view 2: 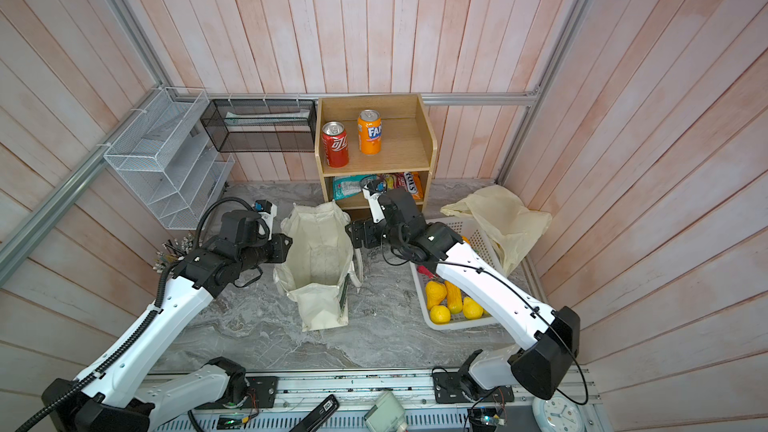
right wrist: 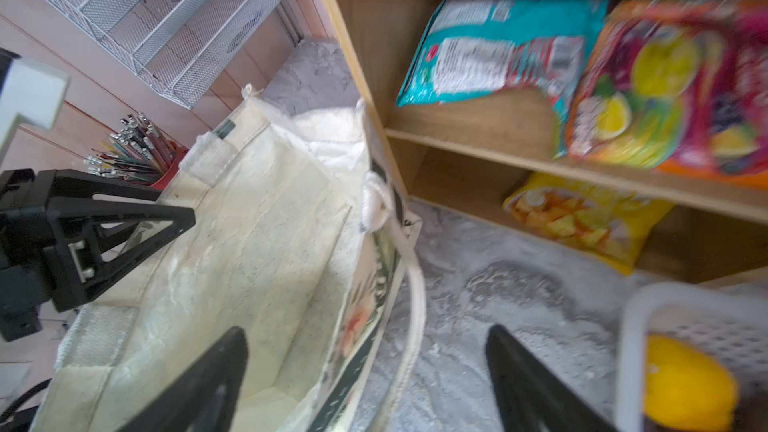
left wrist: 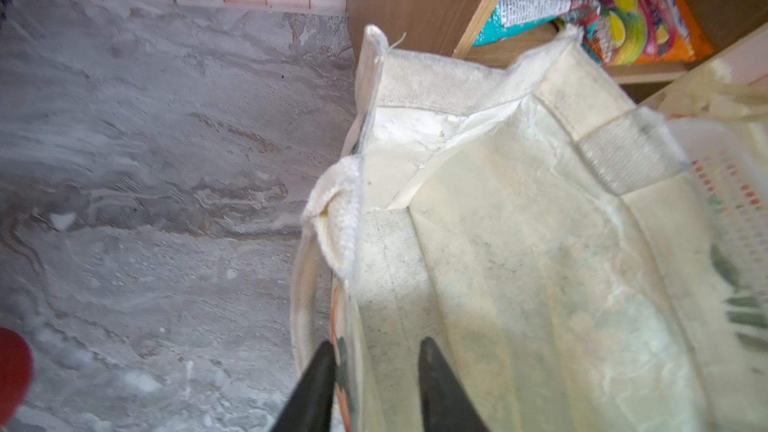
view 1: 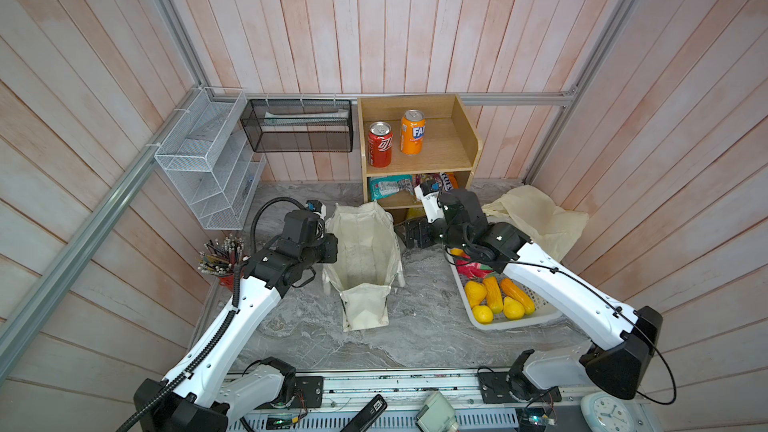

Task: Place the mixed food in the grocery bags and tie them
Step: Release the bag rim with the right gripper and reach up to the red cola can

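Note:
A cream cloth tote [view 1: 365,255] stands open mid-table. My left gripper [left wrist: 376,351] is open, its fingers astride the tote's left wall near the rim. My right gripper [right wrist: 368,347] is wide open astride the right wall and its rope handle [right wrist: 409,268], gripping nothing. The red cola can [view 1: 380,144] stands on the shelf's upper level. A teal snack packet [right wrist: 490,51] lies on the level below. Yellow and orange toy fruits [view 1: 494,297] lie in a white basket. The pale-yellow plastic bag [view 1: 536,214] lies crumpled at the back right.
The wooden shelf [view 1: 465,135] also holds an orange Fanta can [view 1: 412,132], a multicoloured candy packet [right wrist: 665,85] and a yellow packet [right wrist: 582,218]. The white basket [view 1: 519,320] sits under my right arm. A pencil cup [view 1: 222,259] and wire racks [view 1: 208,160] are at left.

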Controlling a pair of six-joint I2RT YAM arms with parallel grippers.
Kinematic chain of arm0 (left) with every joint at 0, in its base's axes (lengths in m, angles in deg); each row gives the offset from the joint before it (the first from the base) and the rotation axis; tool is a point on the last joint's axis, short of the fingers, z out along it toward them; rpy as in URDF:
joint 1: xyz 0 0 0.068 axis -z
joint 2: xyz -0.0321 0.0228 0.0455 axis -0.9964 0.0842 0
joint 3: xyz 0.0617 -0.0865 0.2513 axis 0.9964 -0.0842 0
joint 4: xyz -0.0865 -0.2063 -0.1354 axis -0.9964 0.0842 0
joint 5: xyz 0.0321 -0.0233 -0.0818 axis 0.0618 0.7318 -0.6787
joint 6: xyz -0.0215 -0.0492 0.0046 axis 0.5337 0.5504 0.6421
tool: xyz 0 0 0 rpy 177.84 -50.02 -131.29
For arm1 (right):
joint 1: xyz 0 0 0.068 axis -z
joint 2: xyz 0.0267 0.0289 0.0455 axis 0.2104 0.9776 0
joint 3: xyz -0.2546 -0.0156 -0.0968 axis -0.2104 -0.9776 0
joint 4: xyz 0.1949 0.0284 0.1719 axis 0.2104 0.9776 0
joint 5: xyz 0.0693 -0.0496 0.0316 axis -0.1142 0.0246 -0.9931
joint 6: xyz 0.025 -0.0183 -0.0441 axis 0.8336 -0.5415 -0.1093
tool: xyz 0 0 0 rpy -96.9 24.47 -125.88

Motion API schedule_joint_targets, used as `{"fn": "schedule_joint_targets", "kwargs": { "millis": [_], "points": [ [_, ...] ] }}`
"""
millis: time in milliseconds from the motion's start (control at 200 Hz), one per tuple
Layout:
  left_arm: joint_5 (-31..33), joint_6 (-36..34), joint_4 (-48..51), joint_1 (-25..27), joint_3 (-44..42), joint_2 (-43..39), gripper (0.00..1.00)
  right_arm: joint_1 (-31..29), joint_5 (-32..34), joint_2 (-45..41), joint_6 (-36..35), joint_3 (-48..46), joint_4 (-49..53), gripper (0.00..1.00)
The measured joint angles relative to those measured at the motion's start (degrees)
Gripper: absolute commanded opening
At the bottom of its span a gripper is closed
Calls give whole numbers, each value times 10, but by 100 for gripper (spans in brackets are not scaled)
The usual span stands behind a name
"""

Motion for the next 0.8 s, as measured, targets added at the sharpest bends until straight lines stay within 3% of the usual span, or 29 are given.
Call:
{"fn": "schedule_joint_targets", "kwargs": {
  "millis": [175, 305, 490, 800],
  "points": [
    [-1, 0, -7, 0, 5, -3, 74, 108, -54, -21, 9, 43, -20, 97],
    [6, 6, -12, 0, 9, -14, 80, 163, -94, -15, 8, 92, -35, 90],
    [25, 7, -14, -1, 19, -25, 88, 167, -132, 47, -15, 233, -37, 80],
    [51, 18, -24, -17, 22, -41, 98, 122, -131, 234, -57, 475, 22, 77]
  ]
}}
